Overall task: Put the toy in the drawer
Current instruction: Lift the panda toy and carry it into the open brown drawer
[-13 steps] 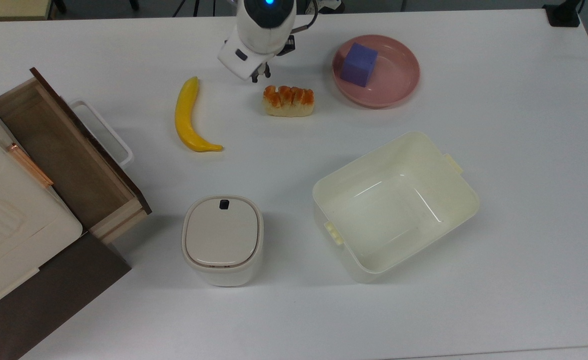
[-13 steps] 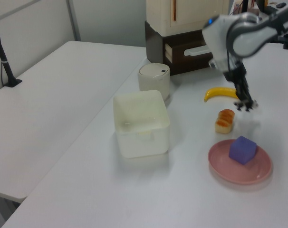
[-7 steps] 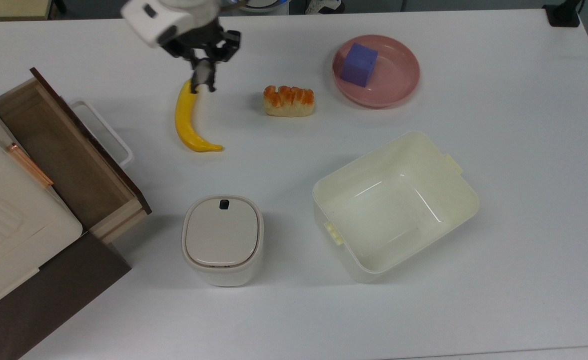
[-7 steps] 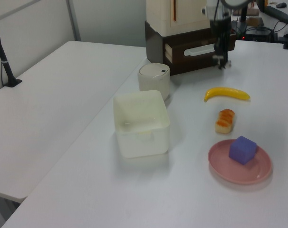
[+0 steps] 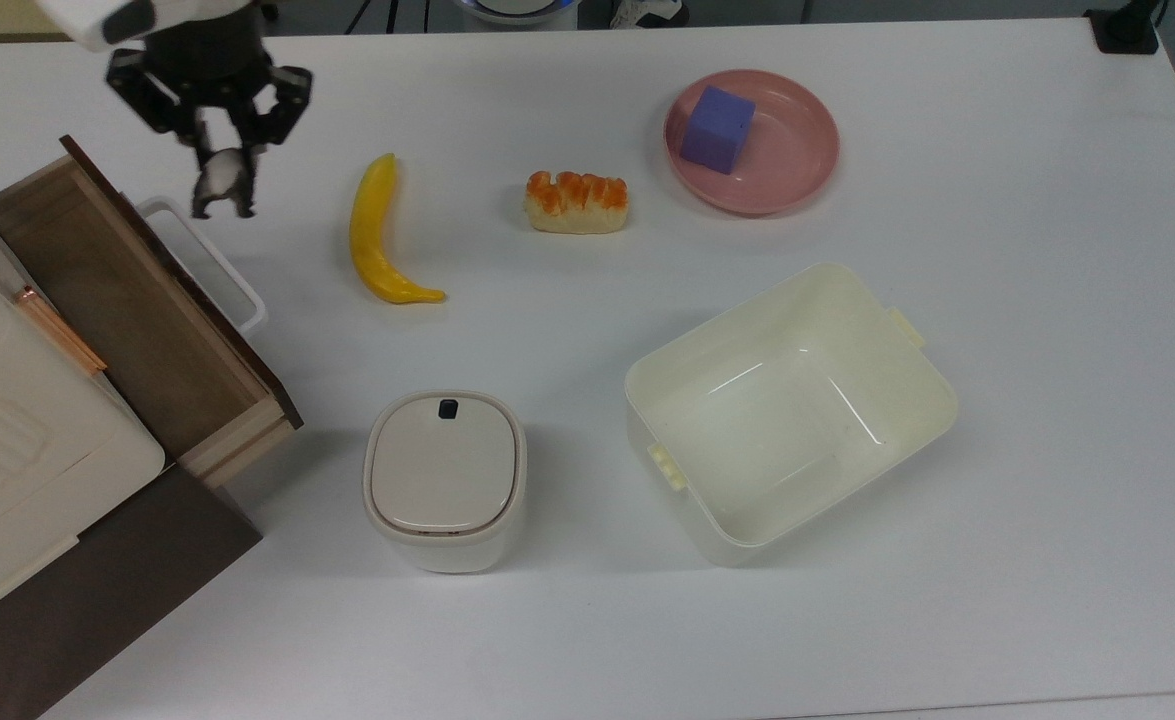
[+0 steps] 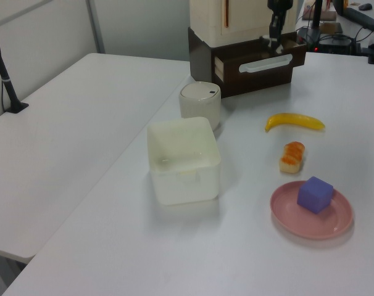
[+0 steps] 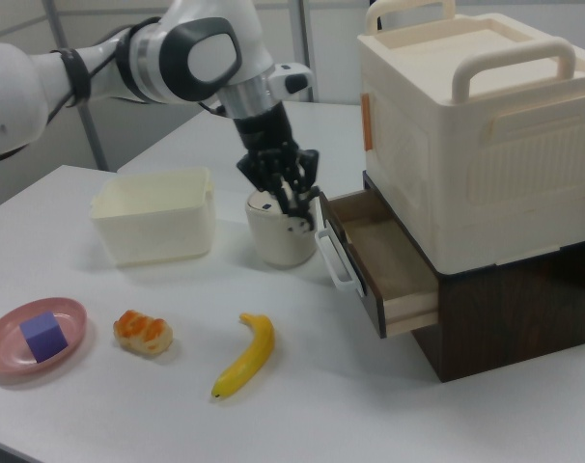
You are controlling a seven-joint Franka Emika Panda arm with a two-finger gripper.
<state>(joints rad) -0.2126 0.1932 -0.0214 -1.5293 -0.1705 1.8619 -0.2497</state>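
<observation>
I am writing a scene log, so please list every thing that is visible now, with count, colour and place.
toy: 1, black and white, held in the air beside the drawer handle
drawer: 1, light wood with dark front and white handle, open, at the top view's left
cabinet: 1, cream on a dark base, above the drawer
banana: 1, yellow, on the table
bread: 1, orange and cream, right of the banana in the top view
cube: 1, purple, on the plate
plate: 1, pink
tub: 1, cream, empty
bin: 1, cream, lid closed
table: 1, white
gripper: 1, black fingers shut on the toy
</observation>
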